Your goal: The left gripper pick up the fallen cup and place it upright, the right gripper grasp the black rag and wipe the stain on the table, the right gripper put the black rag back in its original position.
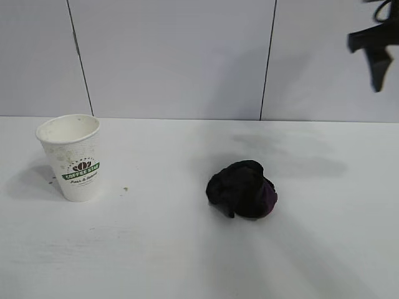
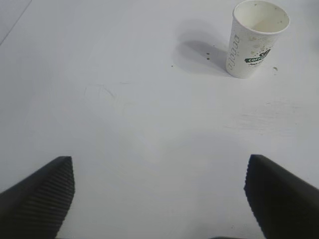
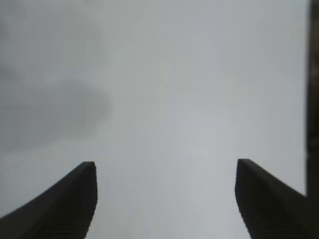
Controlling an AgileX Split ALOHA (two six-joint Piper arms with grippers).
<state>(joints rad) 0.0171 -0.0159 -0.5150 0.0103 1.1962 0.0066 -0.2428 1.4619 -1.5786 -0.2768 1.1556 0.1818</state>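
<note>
The white paper cup [image 1: 72, 158] with the green logo stands upright at the left of the table [image 1: 187, 261]; it also shows in the left wrist view [image 2: 254, 39]. The black rag [image 1: 242, 189] with a purple patch lies bunched near the table's middle, on its own. The brown puddle does not show; only tiny brown specks [image 1: 125, 188] lie beside the cup. My left gripper [image 2: 159, 199] is open and empty over bare table, well away from the cup, and is out of the exterior view. My right gripper [image 1: 376, 53] hangs high at the upper right, open and empty [image 3: 164, 199].
A pale panelled wall [image 1: 187, 56] with dark vertical seams stands behind the table. Bare tabletop lies between cup and rag, and right of the rag.
</note>
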